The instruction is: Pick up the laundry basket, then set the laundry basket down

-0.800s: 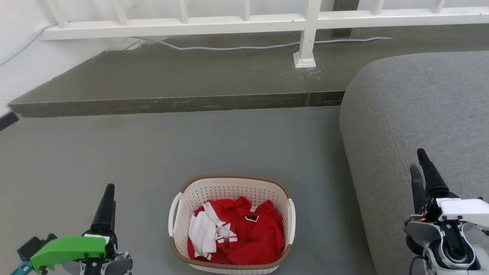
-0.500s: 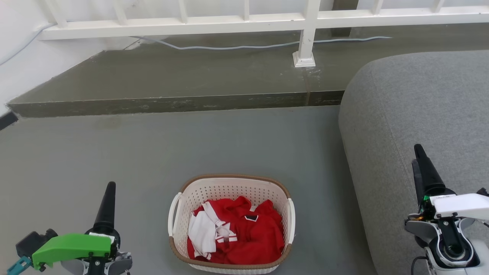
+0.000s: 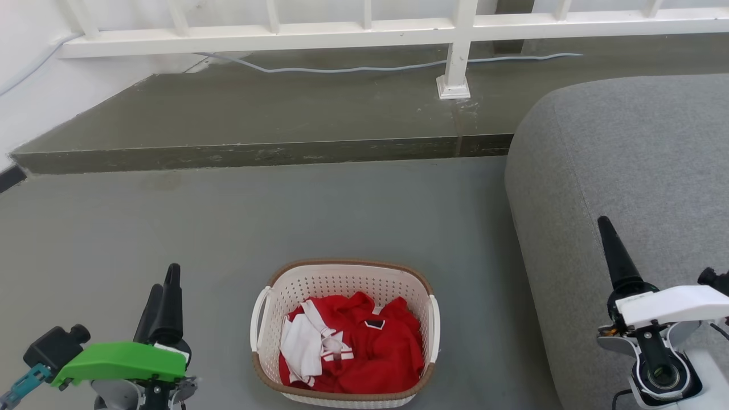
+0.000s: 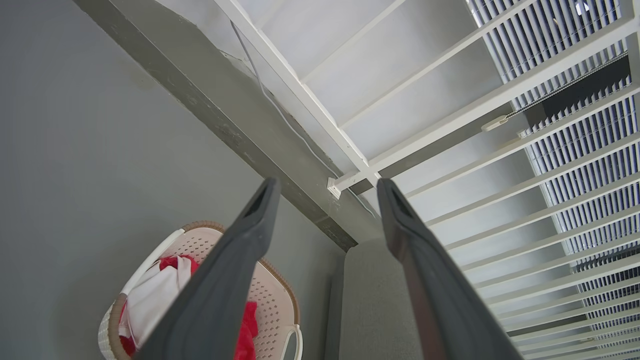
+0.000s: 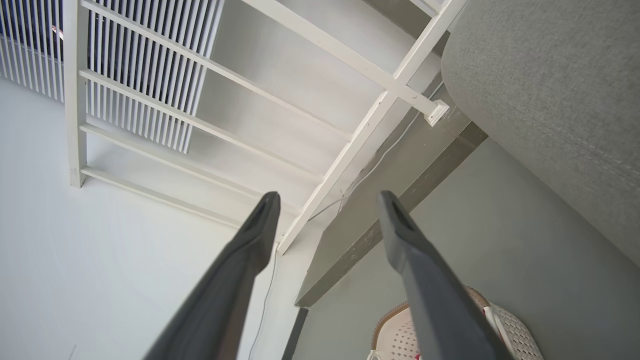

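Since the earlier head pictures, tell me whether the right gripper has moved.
Yes: the right gripper has turned, but stayed nearly in place over the grey sofa.

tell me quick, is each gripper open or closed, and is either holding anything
Left gripper: open, holding nothing, not touching the laundry basket.
Right gripper: open, holding nothing.

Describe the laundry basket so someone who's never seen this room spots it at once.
Find the big grey sofa on the right; the laundry basket sits on the floor just left of it. It's cream perforated plastic with a brown rim and red clothes inside.
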You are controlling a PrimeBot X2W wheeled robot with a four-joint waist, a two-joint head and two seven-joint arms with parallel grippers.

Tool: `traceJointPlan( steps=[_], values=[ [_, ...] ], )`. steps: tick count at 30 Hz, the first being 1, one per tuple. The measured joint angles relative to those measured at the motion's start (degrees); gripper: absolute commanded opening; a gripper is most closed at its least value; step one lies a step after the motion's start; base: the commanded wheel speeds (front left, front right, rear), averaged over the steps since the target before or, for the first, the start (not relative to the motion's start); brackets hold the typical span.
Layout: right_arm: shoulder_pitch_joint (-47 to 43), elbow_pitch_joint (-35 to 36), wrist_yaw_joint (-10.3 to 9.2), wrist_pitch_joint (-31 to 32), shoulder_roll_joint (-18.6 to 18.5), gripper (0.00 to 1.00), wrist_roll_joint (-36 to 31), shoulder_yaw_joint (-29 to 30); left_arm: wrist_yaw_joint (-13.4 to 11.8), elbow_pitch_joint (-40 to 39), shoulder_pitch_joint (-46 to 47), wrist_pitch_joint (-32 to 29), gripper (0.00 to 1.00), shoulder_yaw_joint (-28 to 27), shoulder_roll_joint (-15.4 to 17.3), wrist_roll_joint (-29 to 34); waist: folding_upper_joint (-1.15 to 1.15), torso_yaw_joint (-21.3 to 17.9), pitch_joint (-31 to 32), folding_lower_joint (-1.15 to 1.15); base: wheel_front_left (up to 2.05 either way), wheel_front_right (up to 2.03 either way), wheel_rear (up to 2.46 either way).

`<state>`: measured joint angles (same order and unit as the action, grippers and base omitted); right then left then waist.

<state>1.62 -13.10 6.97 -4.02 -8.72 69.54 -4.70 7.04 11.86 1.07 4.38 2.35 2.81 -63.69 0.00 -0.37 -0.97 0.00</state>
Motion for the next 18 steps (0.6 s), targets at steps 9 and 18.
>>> traceJointPlan(
  steps=[9,18],
  values=[
    [0.4,-1.3,0.05,-1.6,-2.2,1.0,-9.6,-2.7,-0.6,-1.0,0.0,1.8,1.0,1.6,0.0,9.8,0.0,-0.2,0.2,0.0,0.0,0.0,0.0],
    [1.3,-1.8,-0.54,-3.6,-2.4,1.0,-17.5,-4.0,-1.1,-1.3,0.0,3.3,1.0,2.9,-0.1,16.8,0.0,-0.5,0.5,0.0,0.0,0.0,0.0]
  ],
)
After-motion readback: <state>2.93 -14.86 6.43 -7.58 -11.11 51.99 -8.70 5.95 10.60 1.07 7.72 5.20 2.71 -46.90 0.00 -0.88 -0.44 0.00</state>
